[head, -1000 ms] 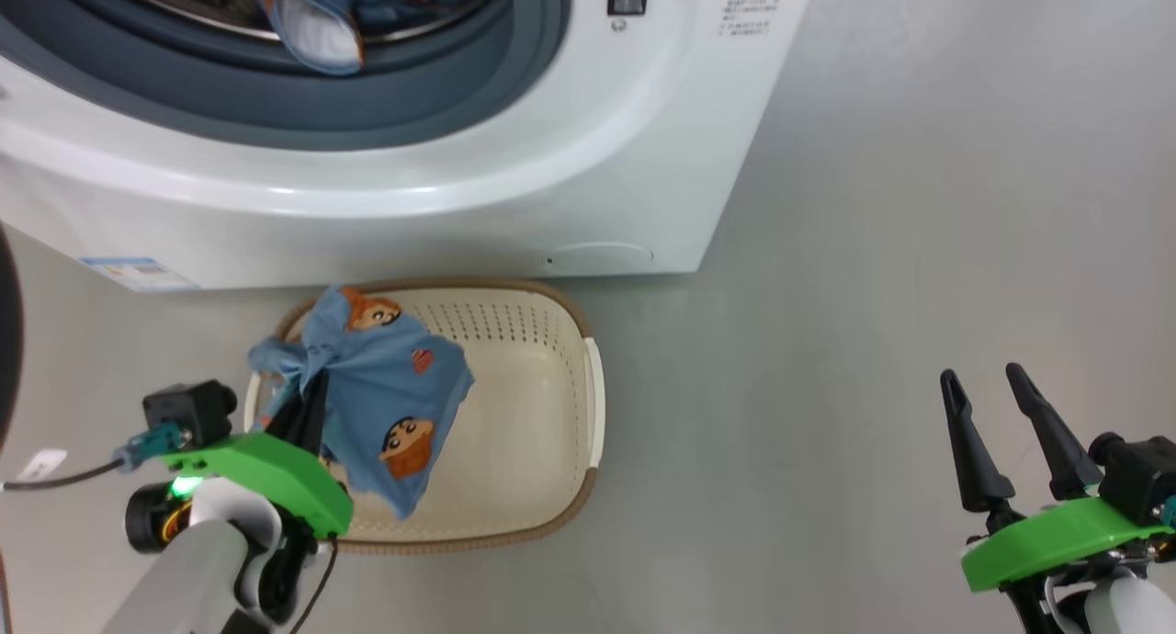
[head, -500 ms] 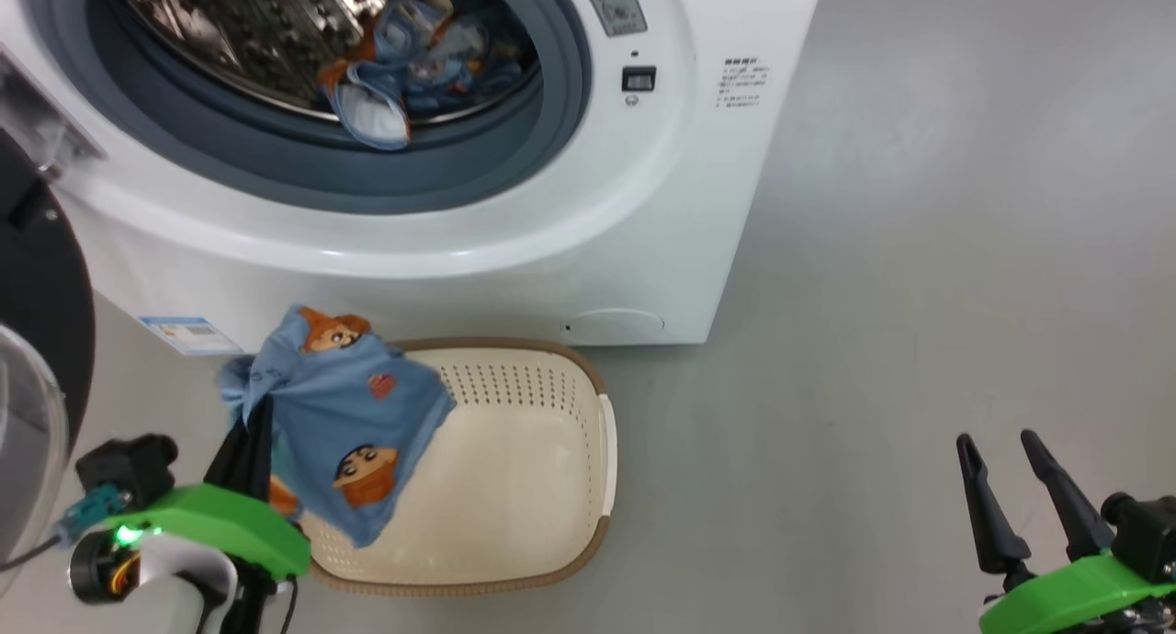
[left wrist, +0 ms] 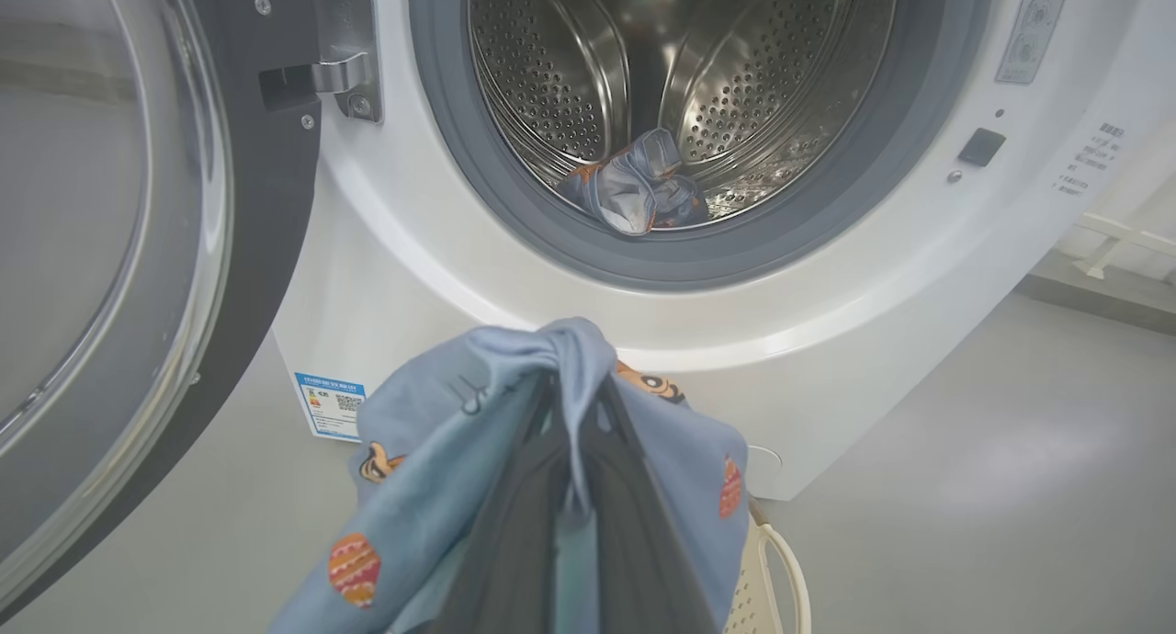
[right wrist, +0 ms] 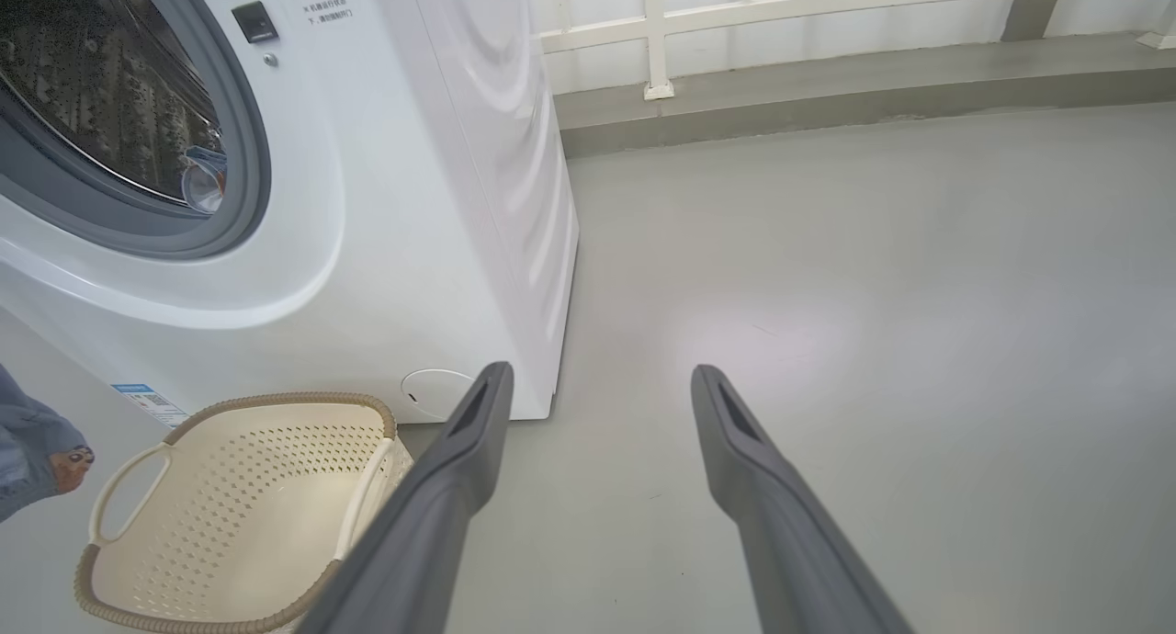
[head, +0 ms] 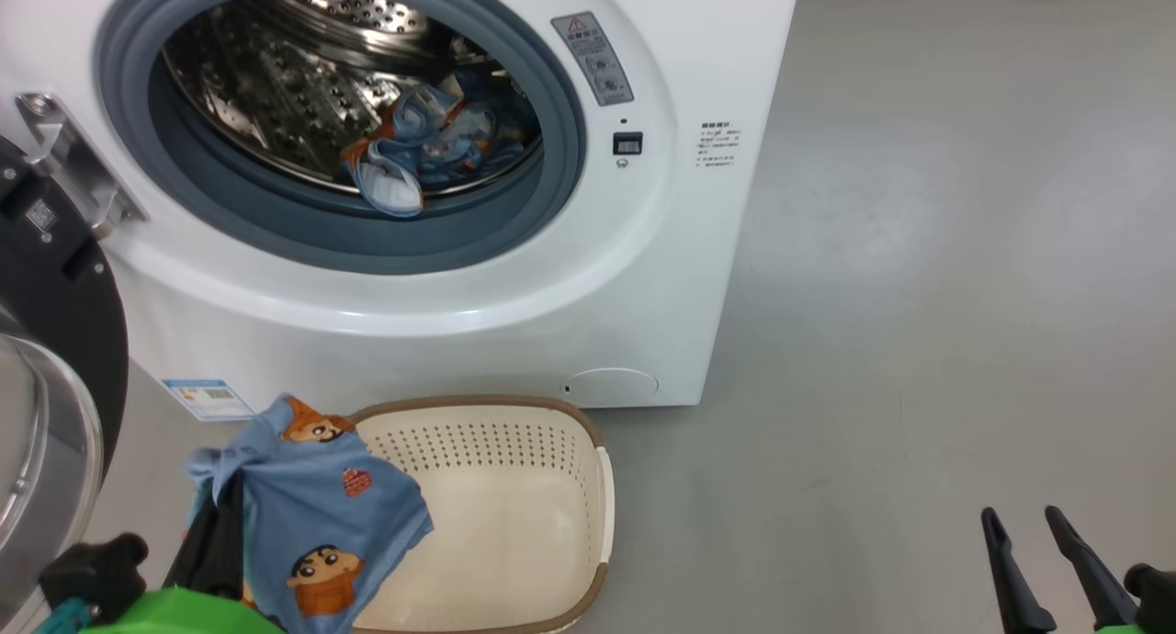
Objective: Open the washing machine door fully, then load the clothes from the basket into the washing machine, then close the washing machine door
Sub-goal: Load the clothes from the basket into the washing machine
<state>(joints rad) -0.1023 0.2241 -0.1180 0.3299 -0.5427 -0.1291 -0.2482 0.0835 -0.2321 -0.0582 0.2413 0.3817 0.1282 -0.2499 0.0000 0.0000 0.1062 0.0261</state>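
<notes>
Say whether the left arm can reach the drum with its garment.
Likely yes: the door is swung aside, and nothing stands between the left gripper, shut on the garment, and the drum.

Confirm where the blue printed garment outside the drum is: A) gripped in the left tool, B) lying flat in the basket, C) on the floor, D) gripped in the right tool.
A: the left tool is shut on the blue printed garment, which drapes over it near the basket.

Colour and pattern notes, laundry set-up.
White washing machine (head: 478, 331), grey-blue gasket (head: 367, 253), shiny perforated steel drum (head: 266, 83); glossy black rim on door (head: 64, 340). Light blue clothes (head: 322, 515), orange-brown cartoon prints. Cream basket (head: 514, 450), rows of holes, brown woven-look rim. Plain grey floor (head: 919, 294).
</notes>
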